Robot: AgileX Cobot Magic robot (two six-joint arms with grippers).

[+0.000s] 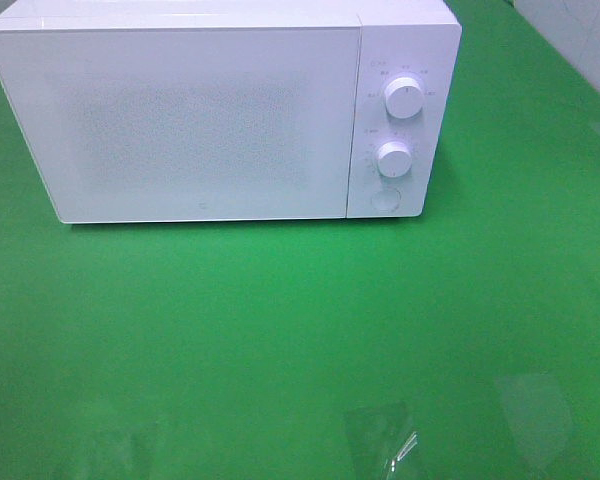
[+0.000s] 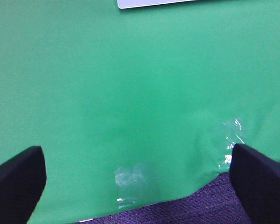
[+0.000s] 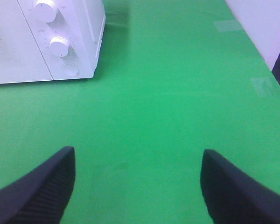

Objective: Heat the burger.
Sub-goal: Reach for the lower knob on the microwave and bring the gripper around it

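The burger is out of view in all three views. A white microwave with its door shut stands at the back of the green table; two round knobs and a round button sit on its right panel, also seen on the microwave in the right wrist view. My left gripper is open over the green cloth near the table's front edge, nothing between its black fingers. My right gripper is open too, empty, hovering over the cloth in front and to the right of the microwave. Neither arm shows in the high view.
The green cloth covers the table. Clear tape patches hold it down near the front edge. Purple carpet shows beyond that edge. A pale wall borders the table's right side.
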